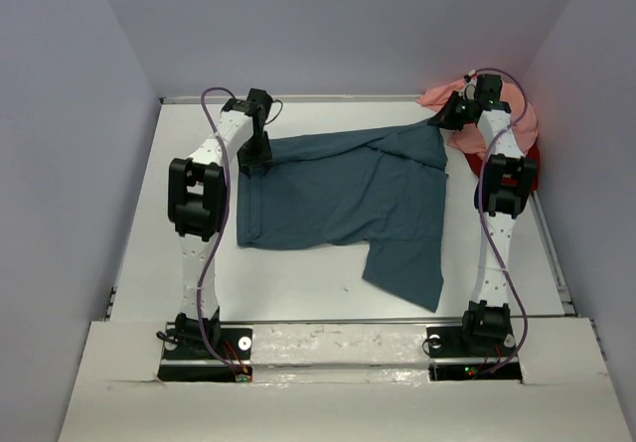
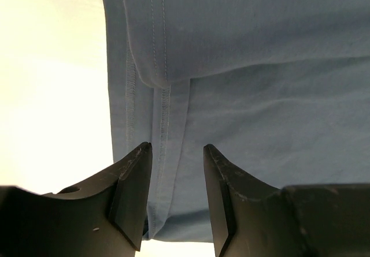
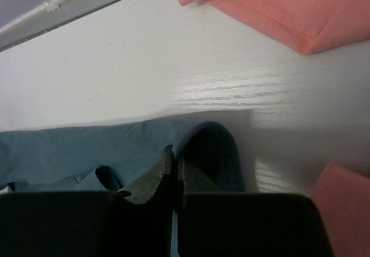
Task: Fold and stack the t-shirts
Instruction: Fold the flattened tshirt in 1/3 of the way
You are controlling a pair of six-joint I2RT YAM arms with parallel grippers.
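- At the far left of the white bench (image 1: 298, 288), the left pincer (image 2: 176, 148) stands moderately open. Its black fingers (image 2: 132, 196) straddle the stitched hem of the dark teal-blue cotton t-shirt (image 1: 338, 194) without gripping it.
- Over at the far right, the right pincer (image 3: 174, 157) is pinched closed on a humped fold at that same shirt's edge.
- The teal-blue shirt lies spread across the middle of the bench, with its far side doubled over and one flap trailing toward the near edge. I judge the fold barely begun.
- The salmon pink cotton t-shirt (image 1: 442, 96) is bunched in the far right corner. The red t-shirt (image 1: 534, 156) seems to lie under it, though the right arm hides most of both.
- Risk: only one corner is held. If the right pincer pulls before the left one closes, the cloth would likely drag askew and wrinkle.
- Risk: the left jaws sit over layered fabric at the hem. Closing may catch only one layer, and the fold would sag open.
- Risk: the right pincer works just beside the pink shirt and could snag it and drag it along.
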